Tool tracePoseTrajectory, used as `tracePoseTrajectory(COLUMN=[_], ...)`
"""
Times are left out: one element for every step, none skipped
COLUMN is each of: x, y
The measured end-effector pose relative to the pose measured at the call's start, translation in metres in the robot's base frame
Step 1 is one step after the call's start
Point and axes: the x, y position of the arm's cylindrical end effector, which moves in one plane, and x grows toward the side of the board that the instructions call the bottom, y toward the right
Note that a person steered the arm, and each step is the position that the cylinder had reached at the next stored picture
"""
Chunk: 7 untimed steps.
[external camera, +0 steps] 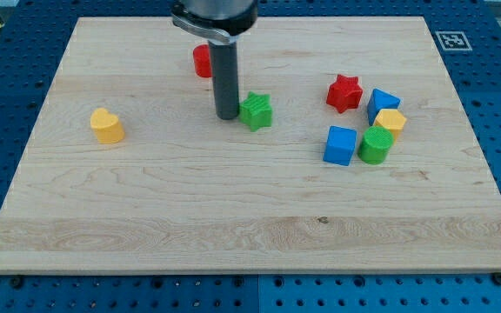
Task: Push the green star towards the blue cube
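The green star (256,111) lies near the middle of the wooden board (146,200). My tip (226,116) stands just to the view's left of the star, touching or nearly touching it. The blue cube (340,145) lies to the view's right of the star and a little lower, well apart from it.
A red star (344,92), a second blue block (382,103), a yellow block (390,121) and a green cylinder (376,145) cluster around the blue cube. A red block (202,61) sits behind the rod. A yellow heart-shaped block (107,126) lies at the view's left.
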Motion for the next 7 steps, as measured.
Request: tracePoseTrajectory(x=[0.003,-0.036,-0.046,-0.021,-0.008,-0.008,-0.002], y=[0.014,0.014,0.02,0.025,0.027,0.034,0.052])
